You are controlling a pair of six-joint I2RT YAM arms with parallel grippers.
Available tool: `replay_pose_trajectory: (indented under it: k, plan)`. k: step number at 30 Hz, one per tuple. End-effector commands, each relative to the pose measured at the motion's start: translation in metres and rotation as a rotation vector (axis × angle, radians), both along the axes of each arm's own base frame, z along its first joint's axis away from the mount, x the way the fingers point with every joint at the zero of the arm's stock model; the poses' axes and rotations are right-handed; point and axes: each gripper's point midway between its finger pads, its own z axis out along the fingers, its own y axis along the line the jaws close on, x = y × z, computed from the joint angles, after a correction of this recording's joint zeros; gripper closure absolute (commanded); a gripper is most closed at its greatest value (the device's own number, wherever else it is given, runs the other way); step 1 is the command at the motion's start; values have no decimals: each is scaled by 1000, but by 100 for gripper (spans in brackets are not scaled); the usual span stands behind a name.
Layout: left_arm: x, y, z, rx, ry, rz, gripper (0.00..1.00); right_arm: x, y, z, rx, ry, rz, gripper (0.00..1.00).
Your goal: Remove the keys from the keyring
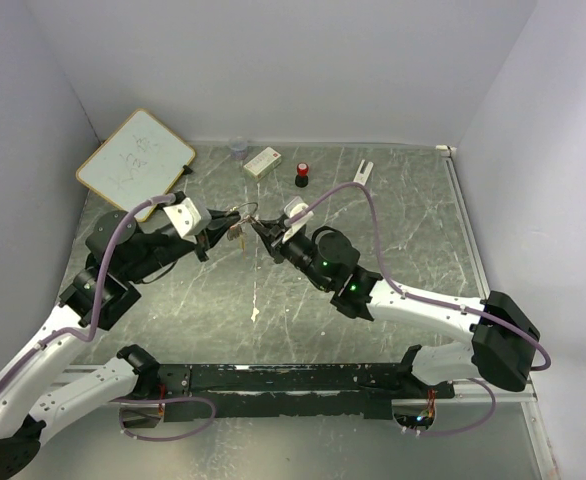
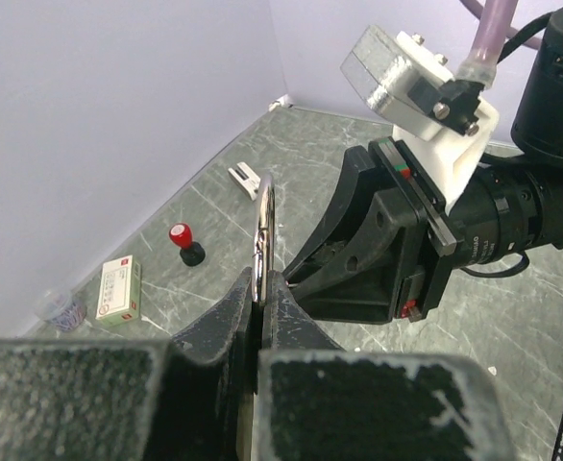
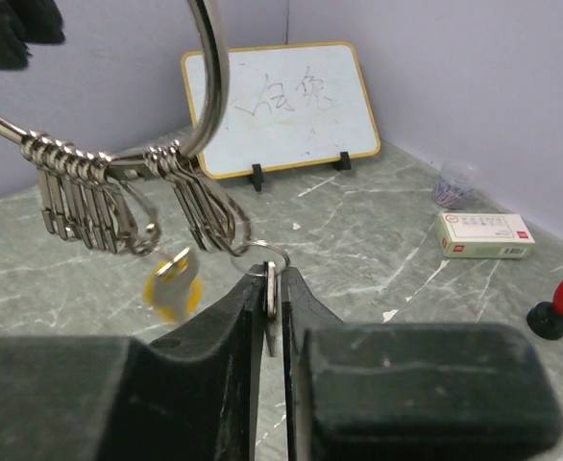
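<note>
Silvery wire, the keyring (image 3: 211,77) hangs above the worktop (image 1: 393,230) between the two arms, the left jaws pressed together on its edge. The right jaws pinch one plain key (image 3: 273,296) among the keys (image 3: 99,197) strung on it; the yellow-headed key (image 3: 174,285) dangles just beside.

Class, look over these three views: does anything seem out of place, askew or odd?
Only the yellow-headed key: it shows blurred below the keyring, perhaps swinging. Nothing on the table looks spilled or toppled.
</note>
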Motion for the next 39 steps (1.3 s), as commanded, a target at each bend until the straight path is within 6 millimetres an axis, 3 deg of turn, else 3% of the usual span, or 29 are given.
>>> replay_pose_trajectory:
  k: [1, 4, 10, 14, 22, 28, 36, 39]
  plan:
    - [3, 1, 6, -35, -13, 22, 93, -5, 4, 18, 28, -23, 22, 93]
    - [10, 8, 6, -45, -17, 78, 93, -9, 2, 14, 2, 7, 27, 100]
    - [33, 27, 1, -54, -1, 246, 93, -12, -13, 5, -77, 128, -18, 100]
    - [41, 33, -3, -64, 18, 307, 82, -12, -31, 4, -124, 206, -94, 100]
    - [43, 20, -27, -54, 43, 256, 78, -9, -60, 17, -266, 365, -258, 100]
    - [48, 11, -46, -46, 79, 235, 73, -8, -72, 28, -287, 347, -338, 100]
    - [43, -13, -62, -58, 102, 118, 72, -10, -69, 39, -294, 321, -342, 100]
    - [35, -25, -64, -79, 97, 34, 60, -11, -64, 39, -318, 306, -339, 100]
